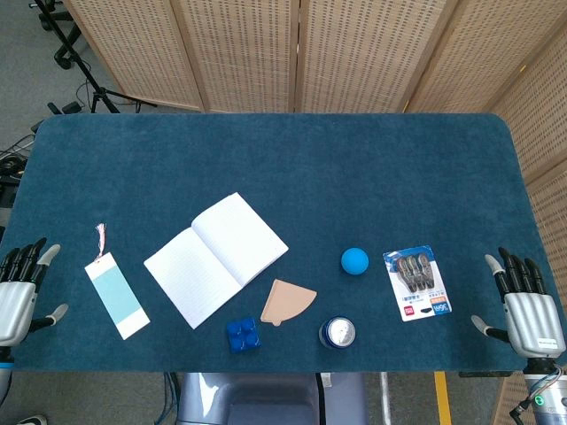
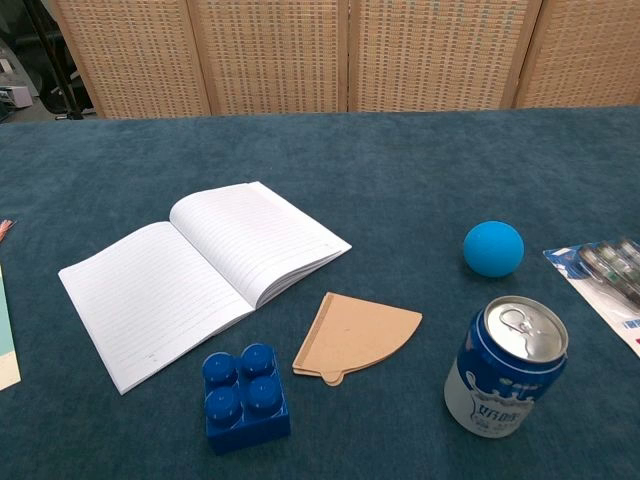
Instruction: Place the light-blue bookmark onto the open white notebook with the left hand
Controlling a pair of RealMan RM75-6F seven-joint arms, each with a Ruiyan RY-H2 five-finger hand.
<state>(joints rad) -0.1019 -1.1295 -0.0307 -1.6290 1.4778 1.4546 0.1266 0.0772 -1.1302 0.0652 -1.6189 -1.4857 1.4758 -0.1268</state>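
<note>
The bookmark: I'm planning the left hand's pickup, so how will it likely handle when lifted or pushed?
The bookmark lies flat on the table, a thin strip, so it is probably light and somewhat floppy. Its edges look hard to get fingers under. Pushed, it would likely slide rather than roll, its tassel trailing. The left hand is open beside it.

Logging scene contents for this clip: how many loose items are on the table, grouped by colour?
Blue: 3: round blue ball, blue plastic building brick, blue-and-white drink can
White: 1: open white lined notebook
Light blue: 1: light-blue paper bookmark
Tan: 1: tan fan-shaped card
Multicolour: 1: carded retail pack
Total: 7
</note>
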